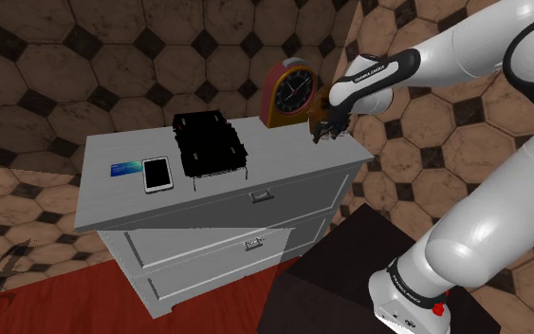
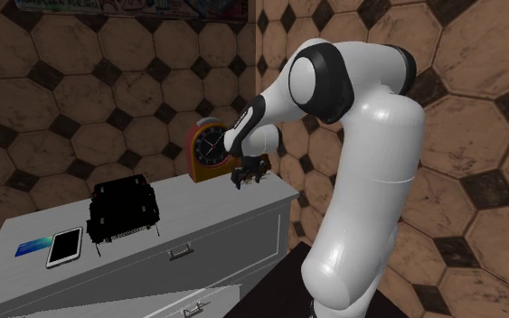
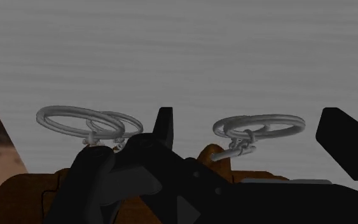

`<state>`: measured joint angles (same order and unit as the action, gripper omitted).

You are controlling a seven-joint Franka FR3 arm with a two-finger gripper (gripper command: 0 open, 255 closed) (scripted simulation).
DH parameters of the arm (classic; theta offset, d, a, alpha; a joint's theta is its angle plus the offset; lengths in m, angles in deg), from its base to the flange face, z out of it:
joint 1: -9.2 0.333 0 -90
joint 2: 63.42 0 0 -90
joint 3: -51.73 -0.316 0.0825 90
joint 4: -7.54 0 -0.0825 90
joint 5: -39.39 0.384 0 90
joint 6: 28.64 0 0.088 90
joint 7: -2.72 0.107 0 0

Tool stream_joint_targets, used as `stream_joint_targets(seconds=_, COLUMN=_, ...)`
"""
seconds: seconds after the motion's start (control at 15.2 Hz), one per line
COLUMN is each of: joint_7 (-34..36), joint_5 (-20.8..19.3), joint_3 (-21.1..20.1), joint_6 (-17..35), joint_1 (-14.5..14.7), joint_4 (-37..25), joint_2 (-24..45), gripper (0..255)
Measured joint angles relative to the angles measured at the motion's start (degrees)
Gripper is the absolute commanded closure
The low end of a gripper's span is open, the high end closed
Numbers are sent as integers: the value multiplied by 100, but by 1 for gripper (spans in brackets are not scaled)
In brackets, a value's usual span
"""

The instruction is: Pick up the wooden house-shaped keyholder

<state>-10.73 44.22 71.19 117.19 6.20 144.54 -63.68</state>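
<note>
We're at the grasp stage here. The end effector [image 1: 328, 133] is right at the house-shaped keyholder [image 1: 320, 120], at the corner of the dresser [image 1: 293, 163] toward the shoulder view's right, just beside the red clock [image 1: 290, 90]. No clear lift to call: in the second exterior view the keyholder sits low at the dresser top, and we can't make out a gap beneath it. From the wrist, the keyholder's brown body lies close under the end effector, with its grey key rings [image 3: 75, 118] spread over the grey top. Is the end effector clenched on the keyholder or merely around it? We cannot tell. As we judge it, what's left is a confirmed hold, then the raise.
</note>
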Motion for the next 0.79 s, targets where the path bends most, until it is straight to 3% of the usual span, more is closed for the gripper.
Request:
stream_joint_targets(seconds=0.07, joint_7=-41, joint_5=40, joint_3=3, joint_6=65, joint_1=-3, joint_4=21, joint_2=48, gripper=0)
stream_joint_targets(seconds=0.13, joint_7=-63, joint_5=56, joint_3=7, joint_6=91, joint_1=-7, joint_4=32, joint_2=68, gripper=255)
stream_joint_targets(seconds=0.79, joint_7=-78, joint_5=80, joint_3=12, joint_6=122, joint_1=-10, joint_4=8, joint_2=98, gripper=255)
